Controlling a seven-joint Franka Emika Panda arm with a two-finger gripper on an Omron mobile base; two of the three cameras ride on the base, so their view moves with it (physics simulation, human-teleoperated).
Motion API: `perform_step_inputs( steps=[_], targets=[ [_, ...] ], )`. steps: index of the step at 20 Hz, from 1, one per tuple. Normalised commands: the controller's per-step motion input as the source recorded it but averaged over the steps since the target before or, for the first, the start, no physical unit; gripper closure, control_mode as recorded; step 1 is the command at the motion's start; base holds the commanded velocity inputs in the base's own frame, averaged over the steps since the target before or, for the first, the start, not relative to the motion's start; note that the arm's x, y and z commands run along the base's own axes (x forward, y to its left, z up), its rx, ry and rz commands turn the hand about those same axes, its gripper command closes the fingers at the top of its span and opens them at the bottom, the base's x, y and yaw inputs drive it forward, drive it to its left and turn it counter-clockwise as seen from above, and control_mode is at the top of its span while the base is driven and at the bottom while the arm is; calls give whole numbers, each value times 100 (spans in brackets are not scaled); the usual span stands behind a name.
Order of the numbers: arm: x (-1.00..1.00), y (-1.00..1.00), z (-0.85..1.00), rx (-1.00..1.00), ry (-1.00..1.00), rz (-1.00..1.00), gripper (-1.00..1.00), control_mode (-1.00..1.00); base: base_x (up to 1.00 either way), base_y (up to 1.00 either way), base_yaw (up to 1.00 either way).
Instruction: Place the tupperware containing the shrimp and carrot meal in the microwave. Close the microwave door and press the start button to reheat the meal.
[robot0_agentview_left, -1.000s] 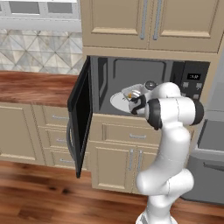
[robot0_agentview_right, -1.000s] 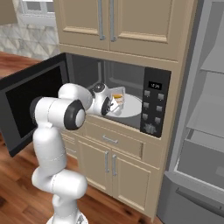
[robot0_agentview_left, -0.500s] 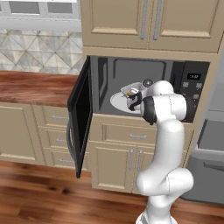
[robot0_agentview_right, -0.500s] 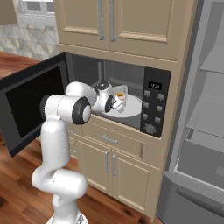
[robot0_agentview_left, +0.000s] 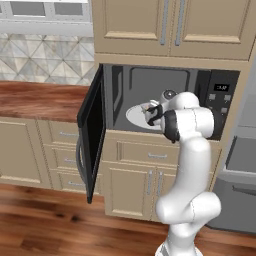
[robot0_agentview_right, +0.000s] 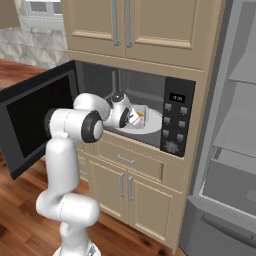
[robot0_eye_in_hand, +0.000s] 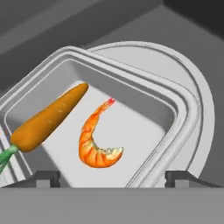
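Observation:
The tupperware (robot0_eye_in_hand: 144, 83) rests on the white turntable plate (robot0_eye_in_hand: 192, 74) inside the microwave (robot0_agentview_right: 175, 125). An orange carrot (robot0_eye_in_hand: 48, 120) and a curled shrimp (robot0_eye_in_hand: 94, 144) lie in the clear container. My gripper (robot0_eye_in_hand: 113, 178) is open, its two tips set wide apart at the container's near rim. From the base views, the gripper (robot0_agentview_left: 150, 112) reaches into the grey cavity and the tupperware (robot0_agentview_right: 139, 114) sits just beyond it on the plate (robot0_agentview_right: 150, 125). The microwave door (robot0_agentview_left: 92, 135) hangs wide open to the left.
The button panel with its small display (robot0_agentview_left: 220, 107) is at the cavity's right. A wooden counter (robot0_agentview_left: 40, 100) runs left of the door. Tan cabinets stand above and below, with drawers (robot0_agentview_right: 125, 160) under the microwave. A grey open fridge (robot0_agentview_right: 230, 150) is at the right.
The jaws have spread wide, letting go of the tupperware, which now sits on the turntable plate. The hand has stayed inside the cavity.

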Motion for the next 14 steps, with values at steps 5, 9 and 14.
perform_step_inputs(
  steps=[5,9,14],
  targets=[
    [-74,0,18,0,-11,0,-100,-100,0,0,0],
    [-85,0,51,0,-5,0,-100,-100,0,0,0],
    [-82,11,97,-1,-9,1,-100,-100,0,0,0]
  ],
)
